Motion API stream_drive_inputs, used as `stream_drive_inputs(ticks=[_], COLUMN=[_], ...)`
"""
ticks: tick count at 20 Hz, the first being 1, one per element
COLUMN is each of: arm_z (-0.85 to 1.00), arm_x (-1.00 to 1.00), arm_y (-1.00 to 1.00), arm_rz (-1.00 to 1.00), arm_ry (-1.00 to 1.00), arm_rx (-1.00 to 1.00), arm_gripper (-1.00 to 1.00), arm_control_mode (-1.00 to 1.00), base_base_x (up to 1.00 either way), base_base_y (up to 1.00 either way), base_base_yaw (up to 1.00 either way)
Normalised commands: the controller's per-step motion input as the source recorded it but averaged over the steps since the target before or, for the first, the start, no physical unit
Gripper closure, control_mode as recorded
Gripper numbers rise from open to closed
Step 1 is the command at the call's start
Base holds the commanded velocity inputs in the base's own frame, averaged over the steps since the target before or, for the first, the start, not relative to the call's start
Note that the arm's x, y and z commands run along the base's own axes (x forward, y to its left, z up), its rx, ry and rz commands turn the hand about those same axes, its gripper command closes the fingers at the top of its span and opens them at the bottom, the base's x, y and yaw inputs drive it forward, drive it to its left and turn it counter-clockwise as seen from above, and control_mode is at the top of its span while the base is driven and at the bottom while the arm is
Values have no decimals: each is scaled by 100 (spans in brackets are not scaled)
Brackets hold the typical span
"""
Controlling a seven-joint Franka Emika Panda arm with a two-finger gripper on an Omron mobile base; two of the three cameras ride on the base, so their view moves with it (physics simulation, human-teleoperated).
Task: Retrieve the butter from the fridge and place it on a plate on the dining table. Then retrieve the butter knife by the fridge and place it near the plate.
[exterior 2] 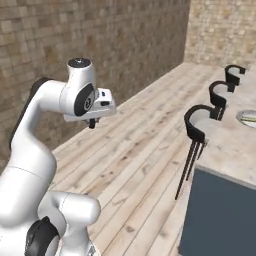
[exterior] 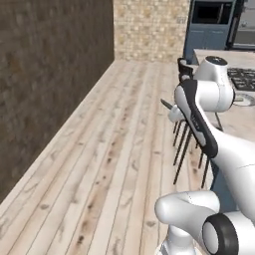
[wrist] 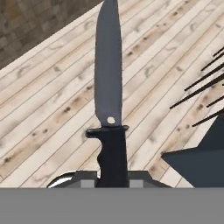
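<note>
- The dining table (exterior: 234, 122), a beige stone island with a dark blue base, runs along my right side, with its black cooktop (exterior: 242, 78) inset at the far end
- Three black bar stools (exterior 2: 201, 125) line the near edge of the table, their thin legs standing on the pale wood floor (exterior: 114, 164)
- The plate (exterior 2: 247, 118) sits on the stone top past the stools, about half of it in the right base view; a sliver of it also shows beside the arm in the left base view; the butter lies on it
- The butter knife (wrist: 109, 83) is held aloft over the floor, dark handle nipped low in the hand, grey blade pointing straight ahead of the hand view
- My gripper (exterior 2: 92, 121) is pressed together on that handle, carried out at shoulder height, well apart from the table
- In my judgement the carry is the step in hand: I would bring the base closer alongside the table, swing the arm over the stools with the blade kept level, and lower the knife flat onto bare stone just beside the plate, not on it, before letting go
- The main risk I see is clipping a stool back on the swing
- No brand, label or writing can be read anywhere
</note>
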Motion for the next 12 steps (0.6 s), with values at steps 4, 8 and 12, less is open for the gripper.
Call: stream_drive_inputs(ticks=[4,8,12], arm_z=[0,0,0], arm_x=[0,0,0], arm_y=[0,0,0], arm_rz=[0,0,0], arm_ry=[0,0,0], arm_rx=[0,0,0], arm_gripper=[100,100,100], arm_control_mode=[100,100,100], base_base_x=[82,74,65], base_base_y=[83,99,96], base_base_yaw=[-69,-71,-69])
